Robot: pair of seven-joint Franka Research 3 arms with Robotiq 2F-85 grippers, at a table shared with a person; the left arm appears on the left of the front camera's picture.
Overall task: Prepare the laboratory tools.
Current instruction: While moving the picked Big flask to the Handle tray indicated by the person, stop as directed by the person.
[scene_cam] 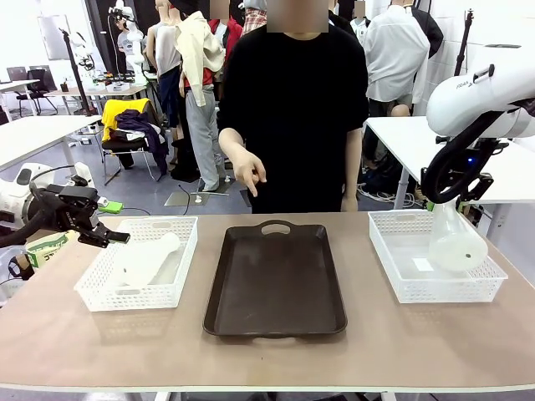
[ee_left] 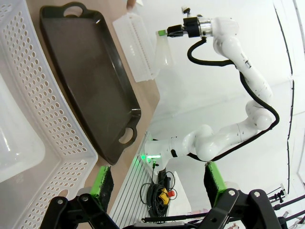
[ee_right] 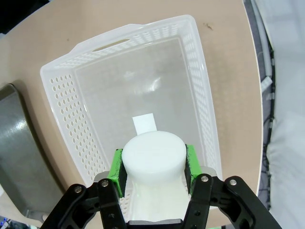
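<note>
Two flasks are seen. In the left wrist view the left gripper (ee_left: 157, 186) is shown with pads spread, nothing between them, beside the left basket (ee_left: 57, 129). Only the front view shows that one flask (scene_cam: 146, 261) is laid on its side in that basket, near the desk's left edge. In the right wrist view the right gripper (ee_right: 153, 167) is seen pinching the other flask (ee_right: 153, 152). In the front view it is held by its narrow end, tilted, over the right basket (scene_cam: 468, 288). A dark tray (scene_cam: 274, 280) is set between the baskets. A person's hand (scene_cam: 249, 171) is seen beyond the far edge.

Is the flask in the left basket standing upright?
No, the flask lies on its side inside the left basket, its neck pointing toward the tray.
</note>
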